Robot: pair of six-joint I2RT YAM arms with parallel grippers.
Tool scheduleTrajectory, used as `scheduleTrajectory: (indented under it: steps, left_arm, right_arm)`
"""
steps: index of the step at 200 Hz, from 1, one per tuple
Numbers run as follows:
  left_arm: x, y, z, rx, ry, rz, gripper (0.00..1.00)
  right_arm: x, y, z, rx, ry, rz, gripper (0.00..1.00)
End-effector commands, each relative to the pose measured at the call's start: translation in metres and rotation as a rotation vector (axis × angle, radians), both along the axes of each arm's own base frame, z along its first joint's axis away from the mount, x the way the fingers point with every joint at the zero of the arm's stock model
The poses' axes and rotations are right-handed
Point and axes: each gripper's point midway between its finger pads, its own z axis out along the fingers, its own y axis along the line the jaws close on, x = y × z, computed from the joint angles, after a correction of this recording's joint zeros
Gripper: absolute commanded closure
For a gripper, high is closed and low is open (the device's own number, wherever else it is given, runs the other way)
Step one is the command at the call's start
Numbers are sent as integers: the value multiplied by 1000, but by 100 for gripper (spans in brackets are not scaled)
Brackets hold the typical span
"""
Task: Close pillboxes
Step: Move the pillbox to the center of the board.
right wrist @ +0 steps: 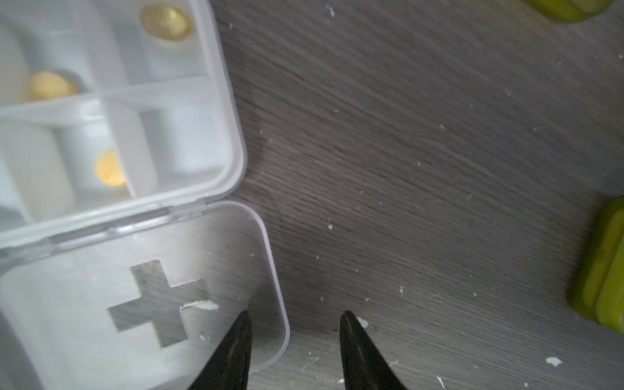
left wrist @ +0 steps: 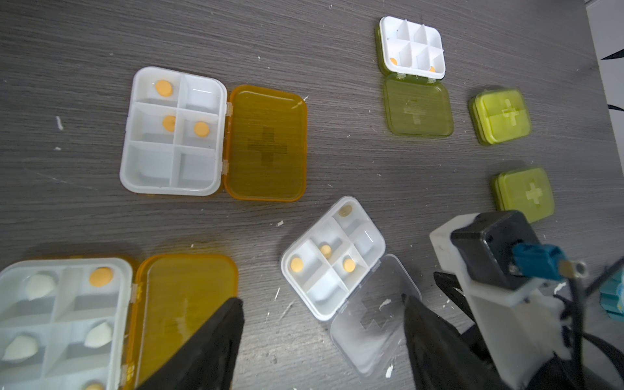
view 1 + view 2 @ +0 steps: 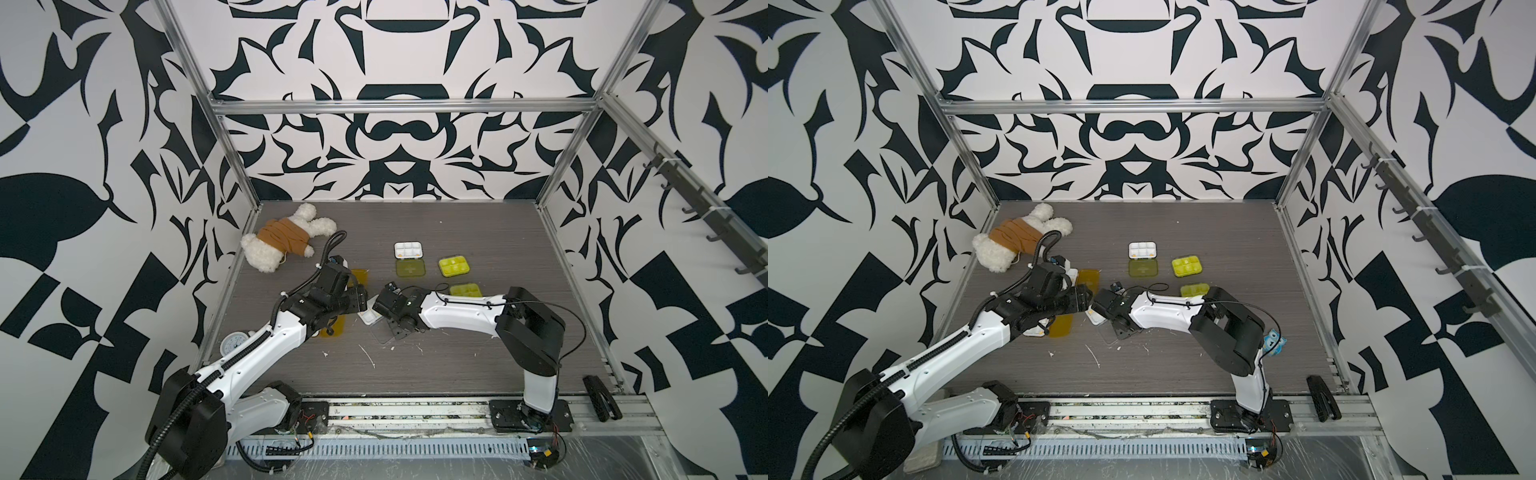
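The clear pillbox (image 2: 332, 260) sits central among the six. It is open and skewed, with its white tray toward 11 o'clock and its lid flat toward 5. At its 11 o'clock the far amber pillbox (image 2: 212, 135) lies open, lid flat at 3 o'clock of its tray. At 9 o'clock the near amber pillbox (image 2: 67, 320), partly cut off, looks open likewise. At 1 o'clock the open yellow-green pillbox (image 3: 409, 251) has its lid toward 6. At 2 o'clock lies the far shut yellow-green pillbox (image 3: 454, 266), and near its 6 o'clock the near shut yellow-green pillbox (image 2: 525, 192).
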Motion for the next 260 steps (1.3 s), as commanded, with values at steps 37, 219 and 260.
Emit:
scheduleTrajectory:
  steps: [37,219,260]
  left_arm:
    - [4,-3,-2,-14,17,10,22]
    - [3,-24,-17,-72,81,-54,24]
    - [-3,-29,-25,-83,115,-89,36]
  right_arm:
    - [6,-31,9,-33,-19,-29,55]
    - [63,-72,19,-34,-30,-72,57]
    - [48,-65,44,90,-13,-61,59]
